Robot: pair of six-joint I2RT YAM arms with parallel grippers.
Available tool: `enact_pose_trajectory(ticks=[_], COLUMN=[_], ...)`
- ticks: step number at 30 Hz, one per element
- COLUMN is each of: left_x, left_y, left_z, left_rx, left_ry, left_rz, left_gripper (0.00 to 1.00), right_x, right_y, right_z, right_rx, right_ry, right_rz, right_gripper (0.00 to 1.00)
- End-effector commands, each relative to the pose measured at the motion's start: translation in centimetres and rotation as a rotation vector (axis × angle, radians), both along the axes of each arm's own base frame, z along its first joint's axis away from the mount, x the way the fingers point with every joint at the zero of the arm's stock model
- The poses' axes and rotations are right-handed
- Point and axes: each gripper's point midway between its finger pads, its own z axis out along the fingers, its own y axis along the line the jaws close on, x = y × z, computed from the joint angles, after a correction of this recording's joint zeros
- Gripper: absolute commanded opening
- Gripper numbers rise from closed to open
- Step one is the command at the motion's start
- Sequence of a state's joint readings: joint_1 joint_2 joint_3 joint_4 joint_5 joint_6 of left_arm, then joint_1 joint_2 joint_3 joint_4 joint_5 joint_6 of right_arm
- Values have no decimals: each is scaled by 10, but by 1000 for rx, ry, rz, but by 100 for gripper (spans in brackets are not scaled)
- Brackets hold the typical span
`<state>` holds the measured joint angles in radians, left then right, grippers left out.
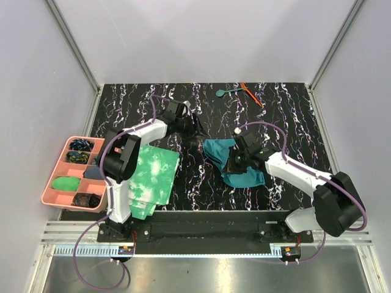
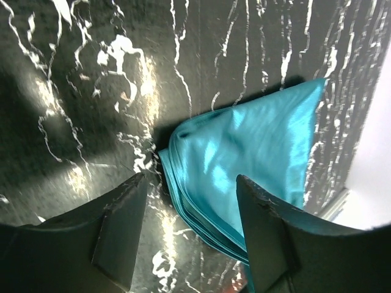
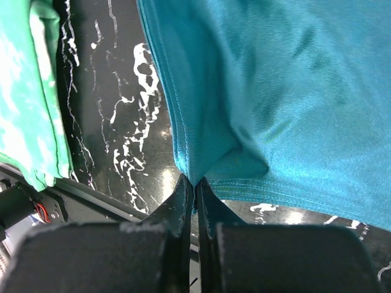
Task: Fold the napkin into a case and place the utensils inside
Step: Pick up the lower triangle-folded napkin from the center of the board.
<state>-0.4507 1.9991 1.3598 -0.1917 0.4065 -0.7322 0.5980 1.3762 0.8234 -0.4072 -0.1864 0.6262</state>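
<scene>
The dark teal napkin [image 1: 227, 160] lies mid-table as a rumpled, layered wedge; no slim case shape is in view. My left gripper [image 1: 199, 135] hovers at its left tip. In the left wrist view the napkin [image 2: 250, 143] shows stacked folded edges, and they run between my left gripper's [image 2: 192, 204] open fingers [image 2: 119, 232]. My right gripper [image 3: 195, 182] is shut on a pinched corner of the napkin [image 3: 275, 91] on its near side. The utensils lie at the back of the table: a teal spoon [image 1: 223, 92] and a thin orange-red stick [image 1: 251, 94].
A pink compartment tray [image 1: 54, 174] holding small items stands at the left edge. Green-and-white tie-dye cloths [image 1: 151, 178] lie stacked by the left arm's base, and their edge [image 3: 27, 91] shows in the right wrist view. Grey walls enclose the black marbled table [image 1: 287, 122].
</scene>
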Motion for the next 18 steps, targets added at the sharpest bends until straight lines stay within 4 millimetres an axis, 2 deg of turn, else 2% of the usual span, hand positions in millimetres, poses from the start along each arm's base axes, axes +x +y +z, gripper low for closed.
enact_pose_trajectory(ticks=[1, 2, 5, 14, 18], left_x=[13, 12, 10, 6, -3], left_y=[-4, -4, -9, -12, -22], left_z=[3, -6, -12, -17, -25], left_rx=[36, 44, 29, 71, 53], left_ry=[-73, -53, -26, -49, -15], left_rz=[-79, -88, -109, -125, -145], left_gripper=[63, 63, 65, 63, 61], right_x=[8, 8, 11, 14, 13], right_y=[-7, -8, -13, -15, -13], right_z=[15, 16, 18, 26, 26], right_rx=[51, 52, 52, 81, 87], right_ry=[-47, -49, -56, -64, -58], right_rz=[-14, -13, -30, -36, -31], right_gripper=[0, 0, 0, 0, 0])
